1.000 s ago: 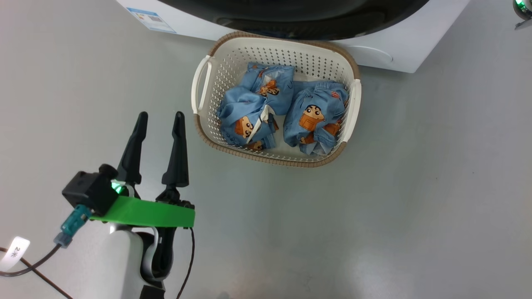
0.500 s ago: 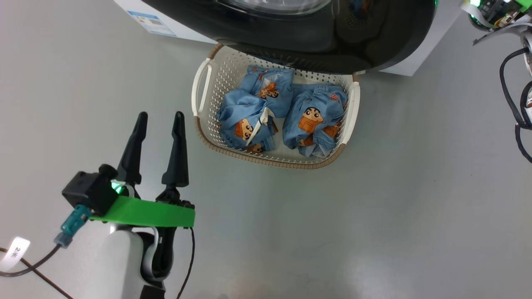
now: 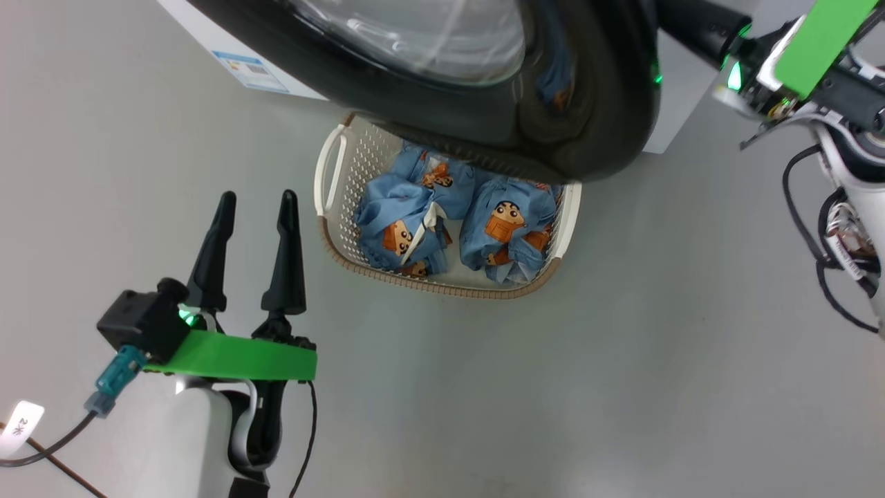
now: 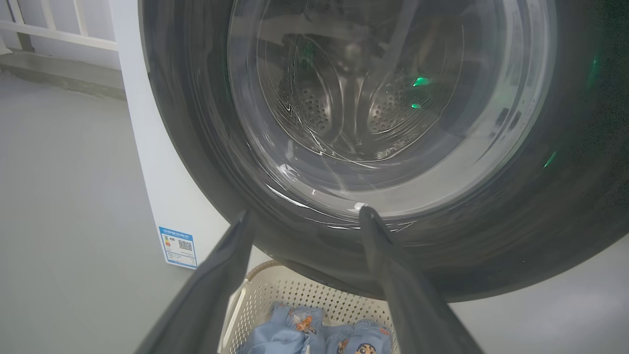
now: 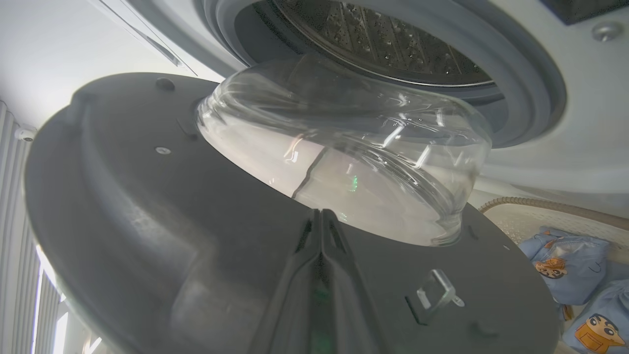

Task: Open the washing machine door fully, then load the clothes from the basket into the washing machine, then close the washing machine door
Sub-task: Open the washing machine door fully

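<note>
The glossy black washing machine door (image 3: 594,104) stands partly swung out from the white washing machine (image 3: 677,111) and overhangs the far rim of the basket (image 3: 328,173). Two bundles of blue printed clothes (image 3: 401,221) (image 3: 508,228) lie in the basket. My left gripper (image 3: 256,200) hangs open and empty, left of the basket. My right gripper (image 3: 684,21) is behind the door's right edge. In the right wrist view its shut fingers (image 5: 320,216) rest against the door's inner face (image 5: 147,206), under the glass bulge (image 5: 344,157), with the steel drum (image 5: 383,39) beyond.
Bare grey floor (image 3: 622,346) spreads in front of and to the right of the basket. A blue energy sticker (image 3: 250,69) marks the machine's lower left corner. Cables hang from my right arm (image 3: 836,235). A white railing (image 4: 49,29) stands behind the machine.
The door has swung further out, over the basket's far part. My right arm has come into view at the upper right. The left gripper has stayed put; the camera has shifted slightly.
</note>
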